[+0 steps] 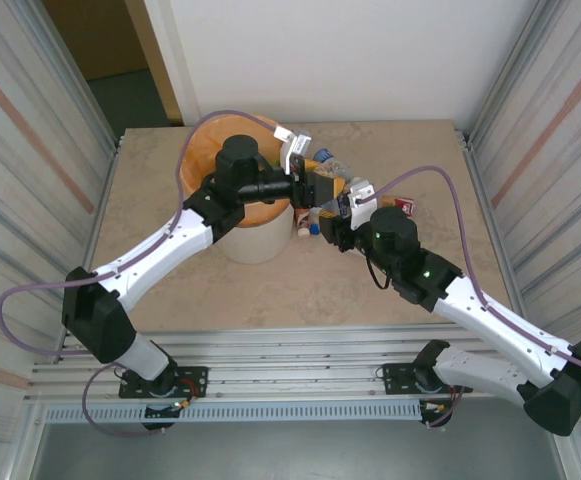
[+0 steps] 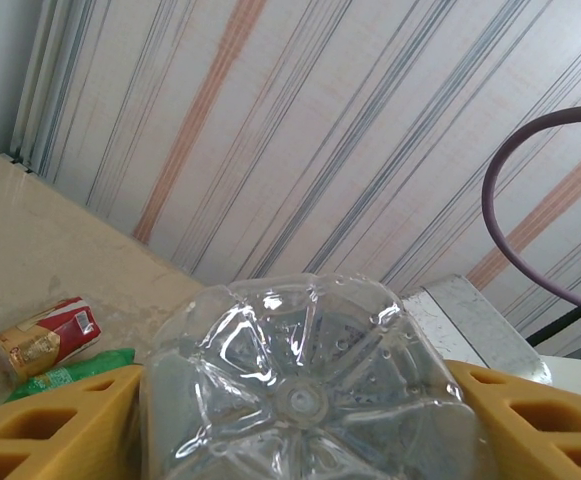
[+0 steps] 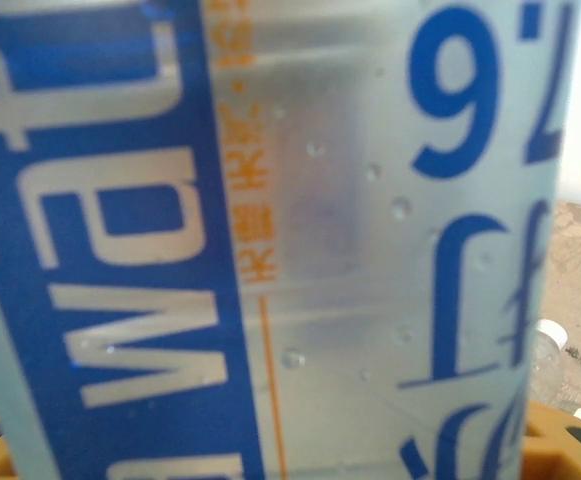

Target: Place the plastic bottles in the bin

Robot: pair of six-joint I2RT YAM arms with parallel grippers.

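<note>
Left gripper open around base of clear bottle [image 2: 300,350] beside bin [image 1: 255,240]; right gripper [image 3: 280,445] grips same blue-label bottle [image 3: 270,200]. Not binned; more bottles [image 2: 45,340] lie right of bin.

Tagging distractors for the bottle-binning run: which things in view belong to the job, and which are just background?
Job: round off-white plastic bin, orange liner; blue-labelled clear bottle in right gripper; red-labelled bottle; green plastic bottle.
Background: purple cable; striped ribbed wall panels; aluminium rail.
</note>
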